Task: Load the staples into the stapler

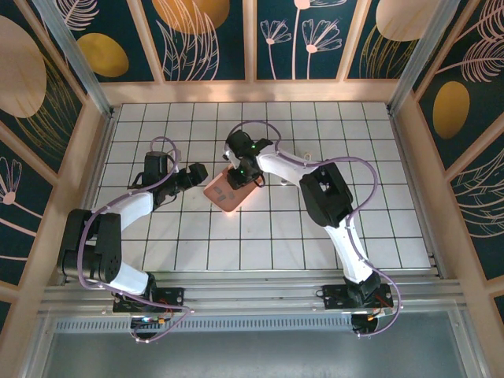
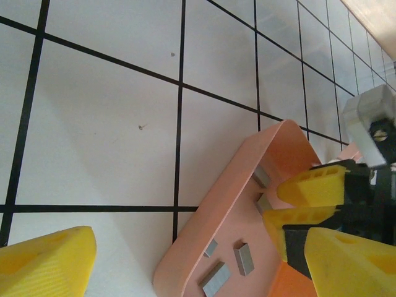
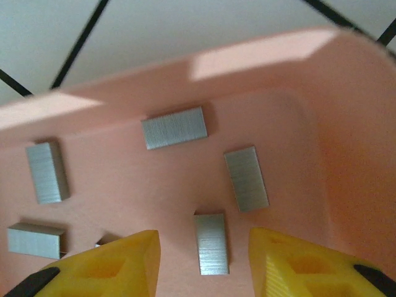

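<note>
**Item 1. Left gripper [image 1: 191, 176].** Just beside the pink tray's left edge, low over the bench [image 1: 378, 157]. Fingers [image 2: 49, 263] spread wide, holding nothing.

**Item 2. Pink tray [image 1: 223, 195].** Landmark. Shallow, with rounded corners and a raised rim [image 2: 204, 210]. It lies flat on the white gridded tiles between the two grippers.

**Item 3. Staples [image 3: 174, 127].** All inside the pink tray: several short grey strips lying flat, loose and at different angles. One strip [image 3: 211, 243] lies on the tray floor near the right-hand wall, directly between the right gripper's fingertips. None is lifted.

**Item 4. Right gripper [image 3: 204, 247].** Over the pink tray, pointing down into it. Fingers [image 3: 117, 263] stand partly apart, one on each side of that strip with a clear gap to it on both sides. Nothing is gripped.

**Step, as judged.** Picking a strip from the tray. Loading into the stapler is not begun.

**Hazards, as judged.**
- The strip is thin and flat. If the fingers close too high they will meet above it and lift nothing.
- An off-centre close may push the strip sideways or tip it on edge.
- A hard squeeze may break the glued strip into pieces.
- Fingertips pressing on the floor or wall may shift the light tray, since the left gripper is not holding it.
</note>
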Controlling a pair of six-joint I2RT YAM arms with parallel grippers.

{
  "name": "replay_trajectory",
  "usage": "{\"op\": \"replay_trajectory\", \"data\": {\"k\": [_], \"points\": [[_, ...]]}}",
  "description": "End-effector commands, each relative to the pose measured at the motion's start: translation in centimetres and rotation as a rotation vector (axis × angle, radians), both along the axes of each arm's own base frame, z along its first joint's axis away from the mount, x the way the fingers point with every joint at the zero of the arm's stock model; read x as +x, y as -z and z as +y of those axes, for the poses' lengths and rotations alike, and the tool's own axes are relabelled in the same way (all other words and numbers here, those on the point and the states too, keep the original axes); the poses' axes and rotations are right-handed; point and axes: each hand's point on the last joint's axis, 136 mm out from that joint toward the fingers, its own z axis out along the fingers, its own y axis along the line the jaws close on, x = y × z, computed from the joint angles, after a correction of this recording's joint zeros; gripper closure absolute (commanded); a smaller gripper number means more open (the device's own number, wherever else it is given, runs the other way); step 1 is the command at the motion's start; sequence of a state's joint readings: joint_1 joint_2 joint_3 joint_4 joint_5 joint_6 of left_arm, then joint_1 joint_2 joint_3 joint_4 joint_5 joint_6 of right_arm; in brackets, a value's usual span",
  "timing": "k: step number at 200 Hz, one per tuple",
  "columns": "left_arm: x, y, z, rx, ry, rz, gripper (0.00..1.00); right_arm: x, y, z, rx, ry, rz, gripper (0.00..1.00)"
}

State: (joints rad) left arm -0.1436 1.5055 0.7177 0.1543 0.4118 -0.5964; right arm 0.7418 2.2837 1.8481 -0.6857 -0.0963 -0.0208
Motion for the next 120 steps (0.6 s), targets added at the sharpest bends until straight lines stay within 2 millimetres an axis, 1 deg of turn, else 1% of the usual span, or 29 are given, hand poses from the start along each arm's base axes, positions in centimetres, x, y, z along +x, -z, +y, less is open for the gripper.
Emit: {"op": "replay_trajectory", "data": {"k": [1, 50, 80, 98, 120], "points": [[0.2, 0.2, -0.1, -0.012, 0.01, -0.004, 0.13, -0.1, 0.6, -0.4, -0.061, -0.013, -0.009, 0.6], [0.1, 0.4, -0.1, -0.012, 0.014, 0.001, 0.13, -0.1, 1.9, -0.1, -0.076, -0.018, -0.01, 0.67], [0.0, 0.5, -0.1, -0.007, 0.014, 0.006, 0.13, 0.1, 2.6, -0.3, -0.09, -0.015, -0.014, 0.7], [0.0, 0.5, 0.0, -0.001, 0.013, 0.007, 0.13, 0.1, 3.1, -0.4, -0.099, -0.018, -0.016, 0.74], [0.0, 0.5, 0.2, 0.017, 0.011, 0.007, 0.14, 0.2, 2.7, -0.4, -0.104, -0.02, -0.035, 0.78]]}}
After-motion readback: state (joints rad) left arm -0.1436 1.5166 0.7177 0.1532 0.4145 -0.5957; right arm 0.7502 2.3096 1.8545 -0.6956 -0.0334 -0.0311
